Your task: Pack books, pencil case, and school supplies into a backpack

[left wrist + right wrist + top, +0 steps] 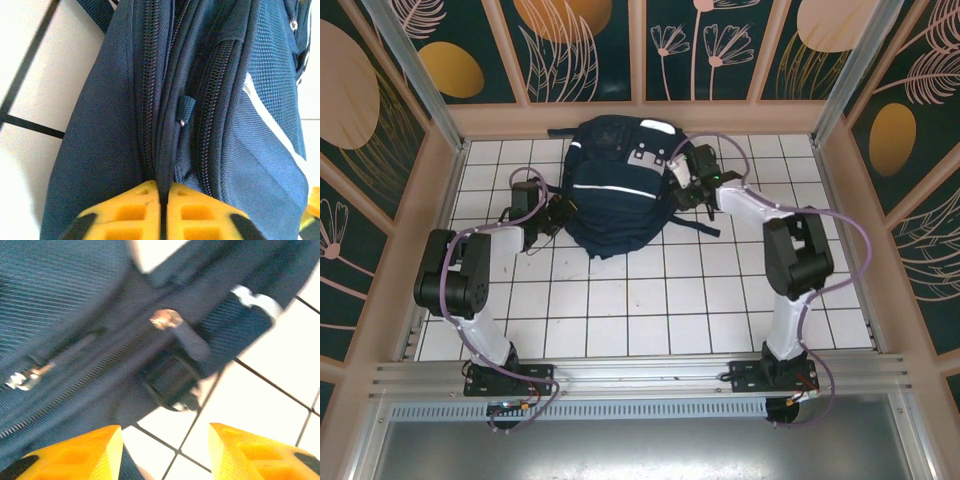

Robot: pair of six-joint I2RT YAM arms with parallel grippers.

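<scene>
Navy backpack (pixel 615 185) lies zipped at the far middle of the table (pixel 620 310). Left gripper (pixel 163 195) is together against its seam (pixel 167 100); right gripper (pixel 165 440) stands apart beside it. Packing looks finished; next, back away without snagging straps (pixel 695 222).

tabletop (pixel 620 310): white tiles, dark grout | walls (pixel 590 50) around tabletop: dark teal panels, peach plant motifs | metal rail (pixel 640 375) at tabletop's near edge

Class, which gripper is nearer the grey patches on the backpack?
Right. The right gripper is at the right edge of the backpack, close beside the grey patches. The left gripper is at its opposite, left side, farther from them.
</scene>
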